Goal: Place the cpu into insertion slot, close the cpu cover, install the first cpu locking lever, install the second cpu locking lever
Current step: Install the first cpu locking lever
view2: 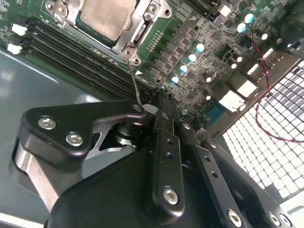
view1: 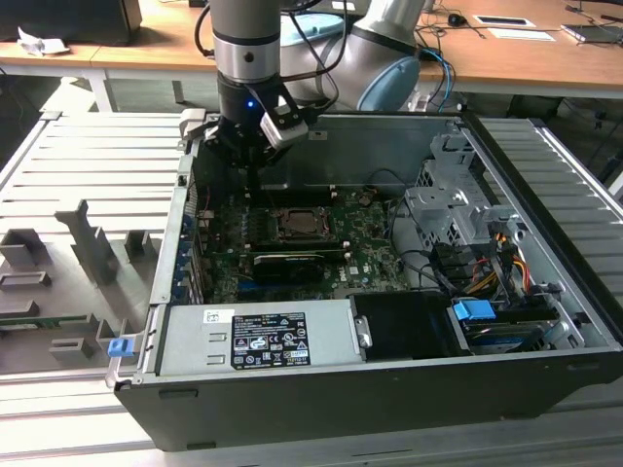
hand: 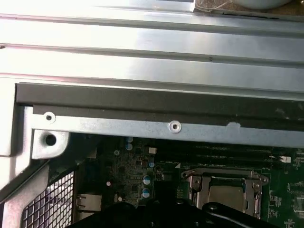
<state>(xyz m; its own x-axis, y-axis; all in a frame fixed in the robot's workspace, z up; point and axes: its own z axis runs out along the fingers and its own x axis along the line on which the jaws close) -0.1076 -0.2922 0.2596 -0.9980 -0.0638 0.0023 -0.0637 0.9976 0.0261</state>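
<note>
The cpu point(view2: 105, 16) lies in the insertion slot point(view1: 296, 227) at the middle of the exterior view. The cpu cover point(view2: 142, 35) is down over it, so I judge two steps done and the levers left. Up and left of the slot hangs the gripper point(view1: 253, 170); in the second wrist view its jaws seem pinched together on the tip of a thin locking lever point(view2: 134, 80). The open computer case point(view1: 389, 409) holds the green motherboard point(view1: 375, 238) at centre, and a drive cage point(view1: 458, 209) with cables at the right.

Open computer case point(view1: 389, 404) and grey fixtures point(view1: 92, 243) on ribbed metal table point(view1: 107, 156)
</note>
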